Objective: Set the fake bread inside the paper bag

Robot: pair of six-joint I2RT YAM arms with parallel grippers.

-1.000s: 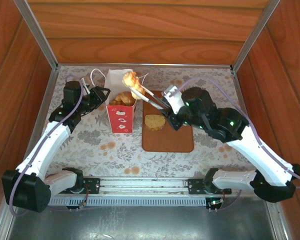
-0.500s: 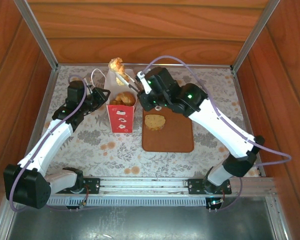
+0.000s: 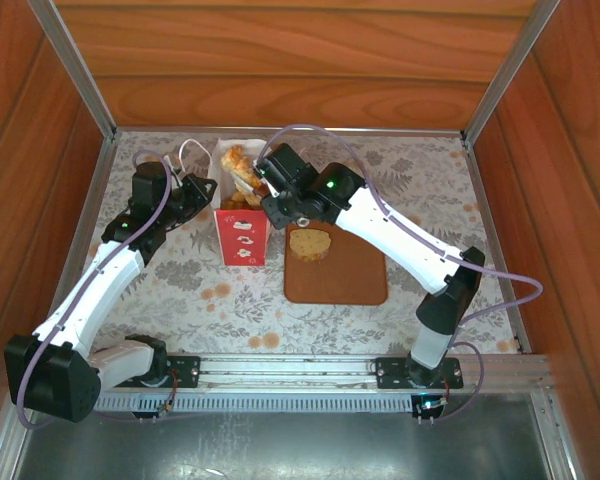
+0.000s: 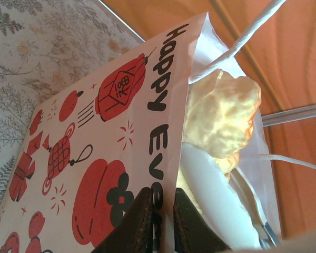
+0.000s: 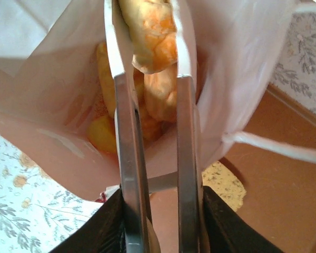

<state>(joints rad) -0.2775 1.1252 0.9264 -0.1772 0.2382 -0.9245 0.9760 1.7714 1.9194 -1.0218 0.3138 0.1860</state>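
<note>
Right gripper [image 3: 250, 175] holds a croissant [image 3: 237, 160] with tongs over the open paper bag [image 3: 243, 238].
Right gripper is clamped on the tongs holding the croissant at the bag's mouth, with more pastries [image 5: 102, 132] inside the bag. Left gripper [image 4: 159, 221] is pinched on the bag's wall. A bread slice [image 3: 310, 243] sits on a brown tray [image 3: 340, 280] just right of the bag. The surface [image 3: 180, 285] is floral-patterned, with wooden walls [image 3: 280, 70] and metal posts [image 3: 77, 70] behind the bag.

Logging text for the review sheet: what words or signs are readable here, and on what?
"Happy Eve": black lettering on the paper bag, rest hidden by the left gripper.
Sign on the bag's red lantern print: too small to read.
</note>
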